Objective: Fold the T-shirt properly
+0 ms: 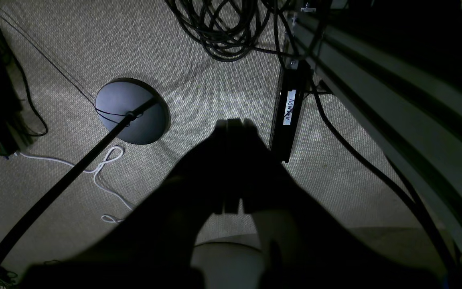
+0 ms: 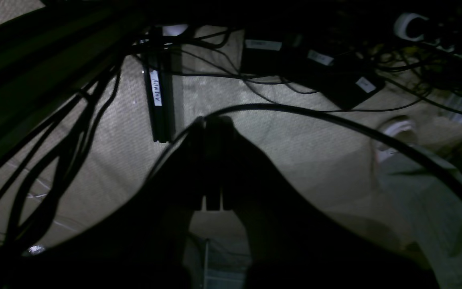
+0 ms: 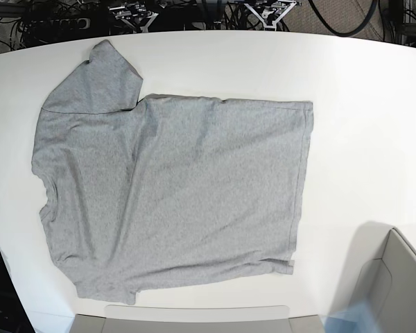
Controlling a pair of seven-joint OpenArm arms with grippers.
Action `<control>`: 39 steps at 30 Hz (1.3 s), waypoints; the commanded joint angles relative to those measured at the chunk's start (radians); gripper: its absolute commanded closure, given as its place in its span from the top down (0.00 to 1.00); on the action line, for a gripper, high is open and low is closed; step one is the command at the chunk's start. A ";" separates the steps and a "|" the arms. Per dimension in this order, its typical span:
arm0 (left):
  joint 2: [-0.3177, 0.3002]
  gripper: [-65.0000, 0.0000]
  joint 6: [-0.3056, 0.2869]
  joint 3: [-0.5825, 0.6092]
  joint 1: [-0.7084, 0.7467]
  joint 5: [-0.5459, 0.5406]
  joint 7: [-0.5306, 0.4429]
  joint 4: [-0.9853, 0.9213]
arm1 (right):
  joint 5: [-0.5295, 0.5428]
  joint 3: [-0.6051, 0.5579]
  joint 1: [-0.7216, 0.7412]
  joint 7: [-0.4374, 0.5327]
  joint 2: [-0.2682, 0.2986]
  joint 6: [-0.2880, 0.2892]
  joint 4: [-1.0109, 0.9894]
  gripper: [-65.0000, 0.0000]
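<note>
Base view: T-shirt (image 3: 173, 187) flat, unfolded on table (image 3: 360, 90).

Matt grey cloth T-shirt (image 3: 173, 194), smooth white table (image 3: 360, 90)

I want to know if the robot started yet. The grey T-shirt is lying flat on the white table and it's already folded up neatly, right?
Not quite. The grey T-shirt lies flat on the white table, but it is spread out, not folded. The base view shows this.
</note>
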 commanded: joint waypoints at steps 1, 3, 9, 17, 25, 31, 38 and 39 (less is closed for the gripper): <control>0.005 0.00 0.004 0.002 -0.001 0.004 -0.005 0.000 | 0.001 0.002 -0.001 0.000 0.008 0.003 0.002 0.01; 0.003 0.00 0.004 -0.001 -0.001 0.004 -0.005 0.000 | 0.001 -0.003 -0.001 0.000 0.008 0.003 0.002 0.01; 0.003 0.00 0.006 -0.004 0.004 0.001 -0.035 0.003 | 0.007 0.006 -0.021 0.007 0.031 0.003 0.002 0.00; -0.024 0.00 0.003 -0.004 0.161 0.001 -0.565 -0.002 | 0.123 0.003 -0.167 0.408 0.089 0.003 0.021 0.00; -0.051 0.00 0.001 -0.002 0.315 0.002 -1.188 -0.003 | 0.124 0.005 -0.319 0.930 0.112 0.003 0.016 0.01; -0.074 0.00 0.000 -0.002 0.360 0.004 -1.330 0.037 | 0.124 0.005 -0.400 1.161 0.118 0.003 0.035 0.01; -0.077 0.00 0.000 -0.002 0.478 0.004 -1.341 0.247 | 0.126 0.006 -0.552 1.161 0.129 0.003 0.294 0.01; -0.077 0.00 0.000 -0.002 0.509 0.004 -1.341 0.305 | 0.126 0.006 -0.593 1.161 0.129 0.003 0.375 0.01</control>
